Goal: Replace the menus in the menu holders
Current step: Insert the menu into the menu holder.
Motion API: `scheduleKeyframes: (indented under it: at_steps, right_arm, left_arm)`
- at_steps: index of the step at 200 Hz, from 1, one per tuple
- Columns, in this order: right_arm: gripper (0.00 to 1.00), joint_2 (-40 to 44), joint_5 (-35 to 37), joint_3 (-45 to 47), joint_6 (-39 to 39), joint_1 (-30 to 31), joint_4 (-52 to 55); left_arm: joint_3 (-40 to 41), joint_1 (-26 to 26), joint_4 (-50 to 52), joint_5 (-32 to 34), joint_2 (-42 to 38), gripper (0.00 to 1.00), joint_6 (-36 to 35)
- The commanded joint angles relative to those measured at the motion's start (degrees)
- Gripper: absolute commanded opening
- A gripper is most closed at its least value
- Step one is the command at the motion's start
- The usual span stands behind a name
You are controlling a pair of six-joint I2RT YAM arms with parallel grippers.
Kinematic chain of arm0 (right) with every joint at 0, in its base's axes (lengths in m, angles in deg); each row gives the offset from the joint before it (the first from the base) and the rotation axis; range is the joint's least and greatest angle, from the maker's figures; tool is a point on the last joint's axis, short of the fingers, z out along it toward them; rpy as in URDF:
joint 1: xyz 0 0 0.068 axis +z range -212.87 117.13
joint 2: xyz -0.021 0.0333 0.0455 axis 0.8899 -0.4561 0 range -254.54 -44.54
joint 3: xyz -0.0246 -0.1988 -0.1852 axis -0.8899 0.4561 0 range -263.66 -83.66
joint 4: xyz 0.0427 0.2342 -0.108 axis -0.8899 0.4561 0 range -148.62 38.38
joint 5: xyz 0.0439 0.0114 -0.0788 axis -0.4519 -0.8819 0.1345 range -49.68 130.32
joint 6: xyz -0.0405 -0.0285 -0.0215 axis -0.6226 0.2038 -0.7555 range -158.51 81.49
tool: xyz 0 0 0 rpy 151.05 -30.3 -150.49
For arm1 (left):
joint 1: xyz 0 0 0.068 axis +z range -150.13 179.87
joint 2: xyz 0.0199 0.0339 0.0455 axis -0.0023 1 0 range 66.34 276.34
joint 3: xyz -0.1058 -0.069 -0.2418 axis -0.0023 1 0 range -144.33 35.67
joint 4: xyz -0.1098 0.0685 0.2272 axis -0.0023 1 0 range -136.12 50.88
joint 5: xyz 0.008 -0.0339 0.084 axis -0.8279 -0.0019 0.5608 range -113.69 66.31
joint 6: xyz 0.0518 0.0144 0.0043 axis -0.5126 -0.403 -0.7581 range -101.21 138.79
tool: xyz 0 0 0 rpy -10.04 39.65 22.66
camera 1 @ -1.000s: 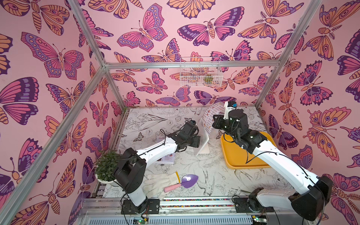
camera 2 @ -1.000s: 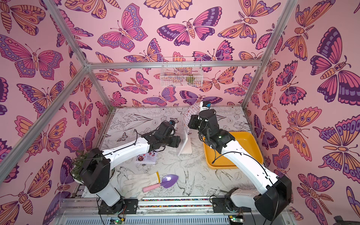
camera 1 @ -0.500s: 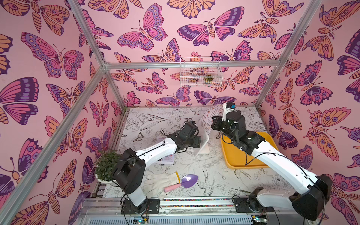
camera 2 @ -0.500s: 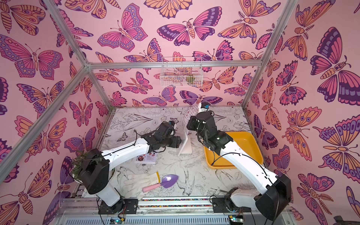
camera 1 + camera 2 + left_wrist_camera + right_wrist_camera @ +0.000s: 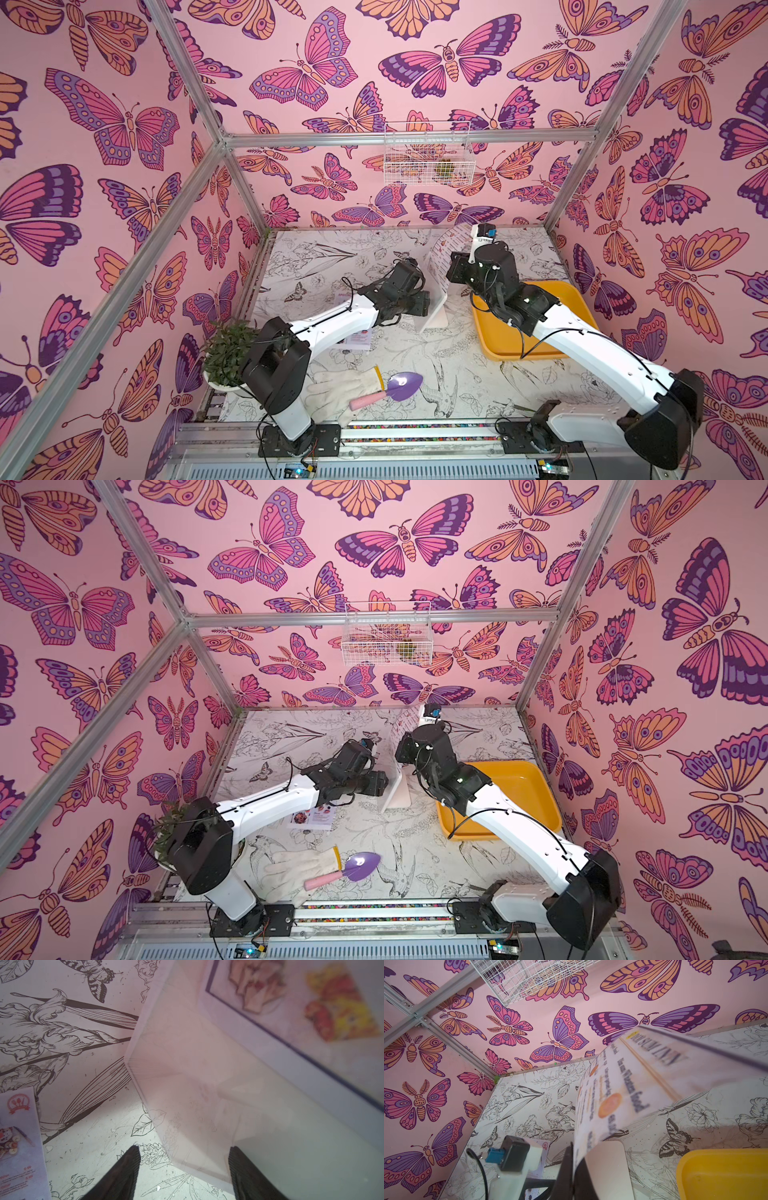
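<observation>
At the front of the table (image 5: 415, 357) lie a white glove (image 5: 338, 390) and a purple trowel (image 5: 401, 385), its pink handle across the glove's cuff. A potted plant (image 5: 226, 353) stands at the front left corner, beside the left arm's base.

A little farther in, the special menu (image 5: 312, 817) lies flat on the table, partly under the left forearm. It is near the left gripper (image 5: 184, 1152) but not in it, and the left wrist view shows it off to one side of the fingers.

The left gripper's jaws stand wide apart, low over the table, with a lower corner of the menu holder (image 5: 207, 1095) between them. One finger (image 5: 247, 1169) lies along the clear panel, but I cannot tell whether it touches. In both top views this gripper sits close against the side of the holder that faces the left arm. The holder stands upright between the two arms, just beside the yellow tray (image 5: 561, 307).

Beyond that, the right gripper (image 5: 573, 1153) is closed on the dim sum menu (image 5: 623, 1088). It pinches the sheet low down, well above the holder's rounded base. From the fingers the sheet curls up and back toward the rear wall. Whether its bottom edge has entered the holder is hidden.

A wire basket (image 5: 428, 153) hangs on the back wall.
</observation>
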Motion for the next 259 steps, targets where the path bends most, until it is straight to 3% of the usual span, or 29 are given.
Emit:
scheduleKeyframes:
  at_steps: [1,204,259]
  right_arm:
    - [0.0,0.06,2.05,0.67,-0.64,0.81,-1.53]
    - [0.0,5.25,4.94,13.34,-8.32,5.31,-21.46]
    - [0.0,5.26,5.62,14.28,-8.18,5.62,-20.83]
  left_arm:
    - [0.41,-0.48,0.55,-0.86,-1.46,0.7,0.96]
    - [2.69,-0.66,-0.74,-1.77,-3.51,0.7,4.65]
    - [3.01,-0.59,-0.71,-1.4,-4.24,0.7,4.69]
